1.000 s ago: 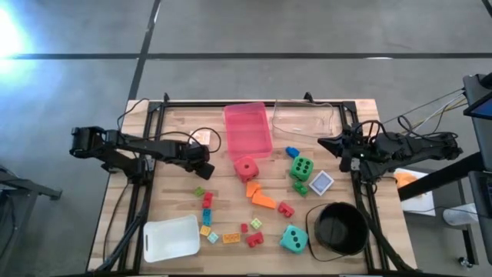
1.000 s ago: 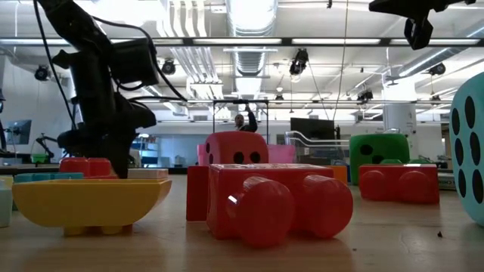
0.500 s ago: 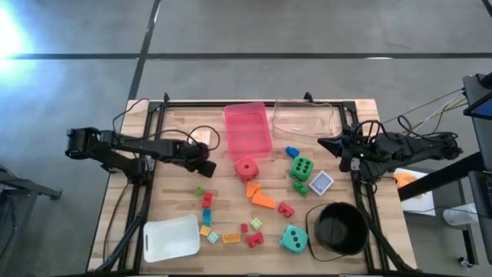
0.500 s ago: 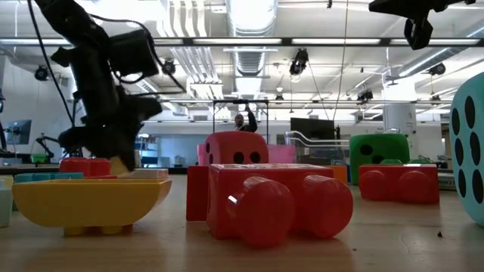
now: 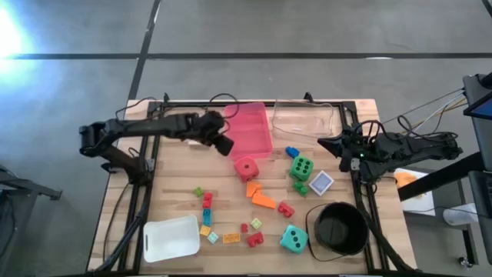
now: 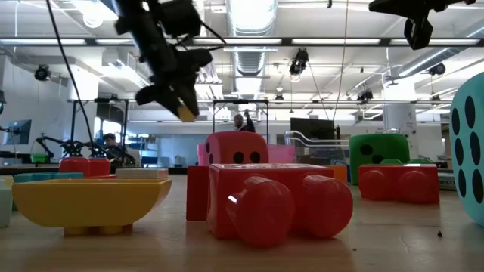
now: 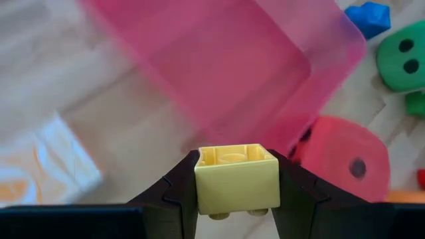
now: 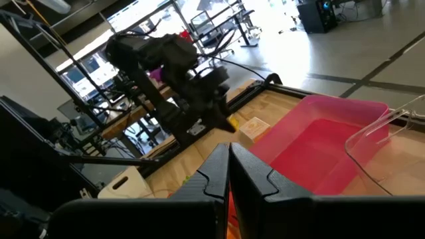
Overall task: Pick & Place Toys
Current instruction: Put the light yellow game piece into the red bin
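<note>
Pink tray [image 5: 247, 129], bucket [image 5: 337, 228]: nothing visible inside.
Three dice. Left gripper [image 7: 236, 174] clamps a yellow brick [image 7: 237, 176]; right gripper [image 5: 324, 143] clenched, holding nothing.

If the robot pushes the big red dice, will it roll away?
Probably not far. The red dice sits flat on the table, and its flat faces would likely make it slide or tip over once, not roll. It looks chunky but possibly light, so a gentle push might move it.

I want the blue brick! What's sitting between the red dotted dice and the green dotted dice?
Nothing, just bare wooden table between the red dotted dice and the green dotted dice, seen from above. The small blue plastic brick sits a little behind that gap.
</note>
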